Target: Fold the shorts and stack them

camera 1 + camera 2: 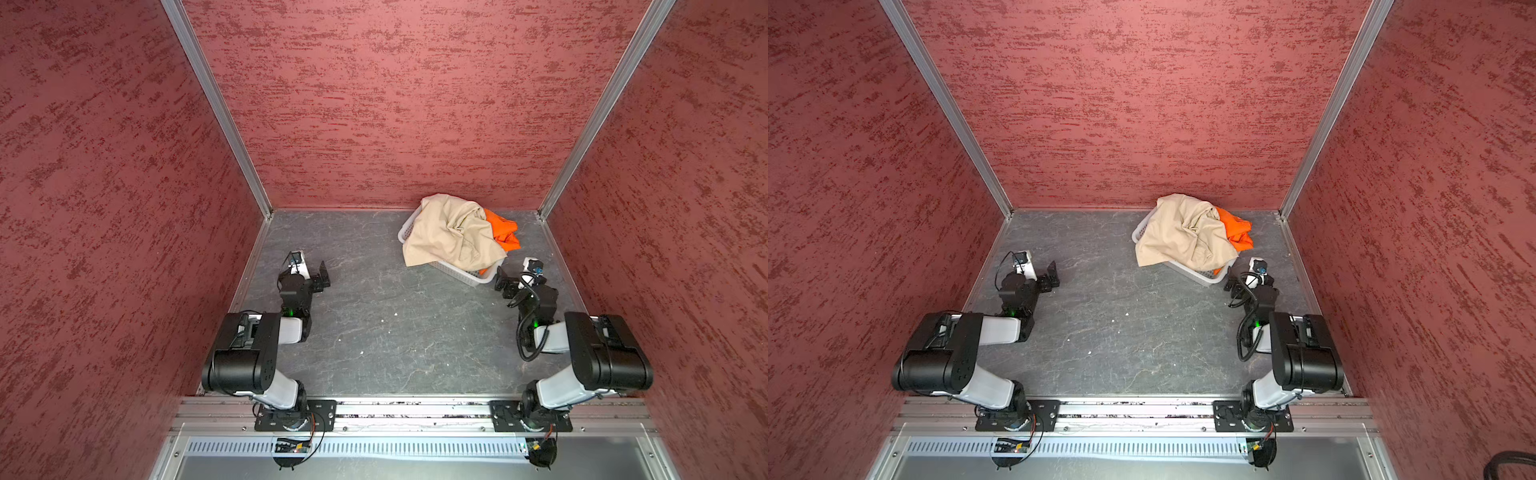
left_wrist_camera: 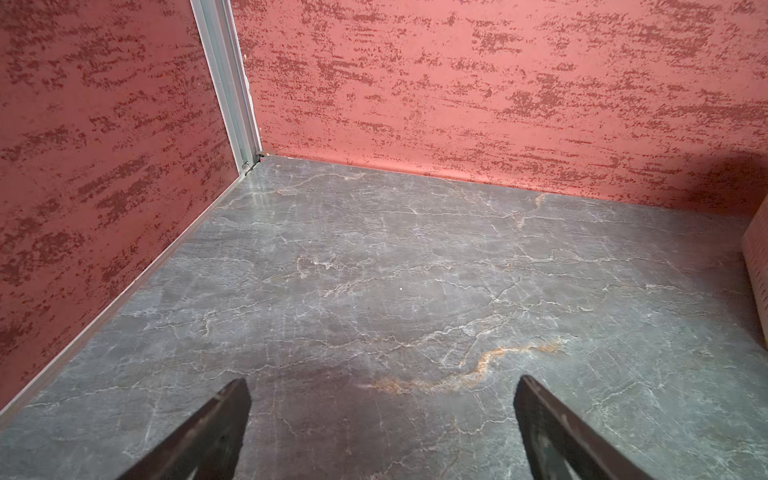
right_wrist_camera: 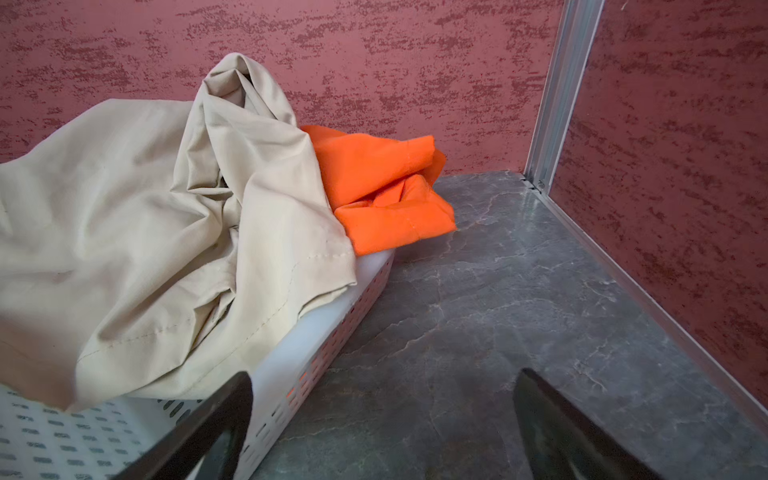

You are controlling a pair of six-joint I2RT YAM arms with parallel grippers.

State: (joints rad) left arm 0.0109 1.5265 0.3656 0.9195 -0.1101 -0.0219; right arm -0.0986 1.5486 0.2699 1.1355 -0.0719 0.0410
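Over by the basket (image 3: 316,353), nothing folded yet, my left hand (image 2: 380,384) and right hand (image 3: 382,384) both gape empty, so next I'd lift out the beige shorts (image 3: 145,228).

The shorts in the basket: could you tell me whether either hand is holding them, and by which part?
Nothing is held. The left hand and right hand are open and empty; the beige shorts and orange shorts lie untouched in the basket.
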